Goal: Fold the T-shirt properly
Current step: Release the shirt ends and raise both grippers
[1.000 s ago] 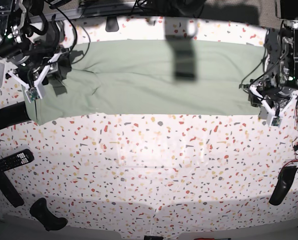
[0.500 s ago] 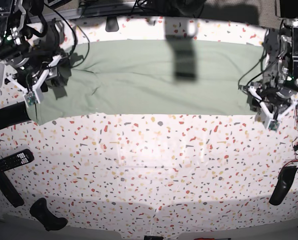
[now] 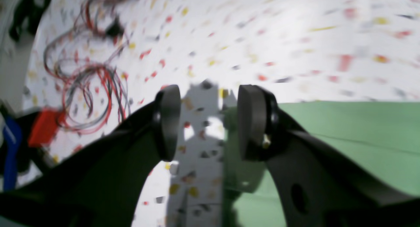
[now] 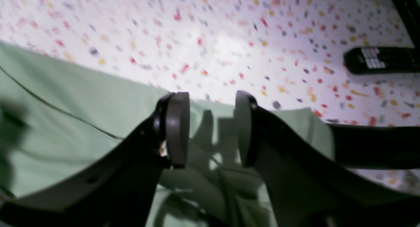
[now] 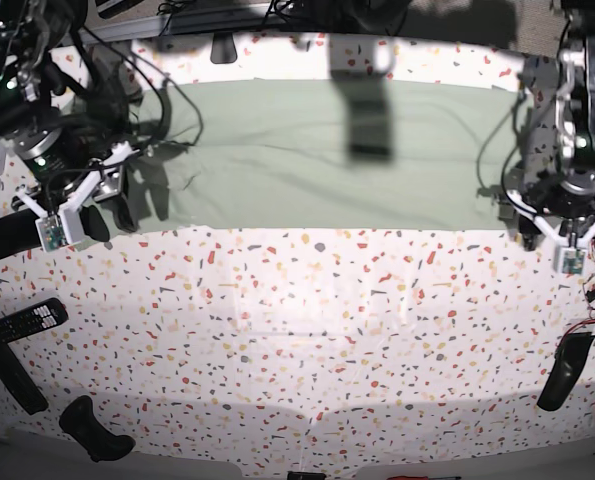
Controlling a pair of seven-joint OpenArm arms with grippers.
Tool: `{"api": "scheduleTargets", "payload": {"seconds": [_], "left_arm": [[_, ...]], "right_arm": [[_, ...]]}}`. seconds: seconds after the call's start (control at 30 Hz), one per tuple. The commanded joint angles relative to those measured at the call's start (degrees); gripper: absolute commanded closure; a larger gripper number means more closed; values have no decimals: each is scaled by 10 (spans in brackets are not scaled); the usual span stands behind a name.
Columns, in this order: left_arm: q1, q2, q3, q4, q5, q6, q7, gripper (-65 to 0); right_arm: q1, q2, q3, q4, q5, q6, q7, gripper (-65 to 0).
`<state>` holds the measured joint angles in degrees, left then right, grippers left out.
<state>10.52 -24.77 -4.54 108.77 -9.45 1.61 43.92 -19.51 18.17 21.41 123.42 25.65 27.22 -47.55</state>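
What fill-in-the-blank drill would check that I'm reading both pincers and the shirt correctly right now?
1. The pads of the left pincer stand apart with ____ between them.
2. The right pincer hangs over the ____ fabric of the T-shirt.
3. On the speckled table, the T-shirt lies spread in a long ____ band along the far side.
4. In the right wrist view, a black ____ lies on the table beyond the shirt.

Missing words: nothing; green; flat; remote control
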Motion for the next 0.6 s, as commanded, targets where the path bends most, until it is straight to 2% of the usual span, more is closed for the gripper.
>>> {"api": "scheduleTargets", "payload": {"seconds": [0.0, 0.1, 0.27, 0.43, 0.57], "left_arm": [[4, -8, -3, 32, 5, 3, -14, -260], [33, -8, -3, 72, 1, 3, -13, -260], [69, -8, -3, 59, -11, 3, 0, -260], [112, -7, -3, 56, -11, 3, -4, -260], [113, 8, -3, 56, -11, -7, -36, -260]], "right_arm": [[4, -3, 3, 11, 10, 9, 14, -227], [3, -39, 3, 10, 8, 13, 7, -227], [3, -92, 3, 10, -22, 14, 5, -227], [3, -108, 3, 8, -52, 14, 0, -227], [3, -109, 3, -21, -71, 14, 3, -227]]}}
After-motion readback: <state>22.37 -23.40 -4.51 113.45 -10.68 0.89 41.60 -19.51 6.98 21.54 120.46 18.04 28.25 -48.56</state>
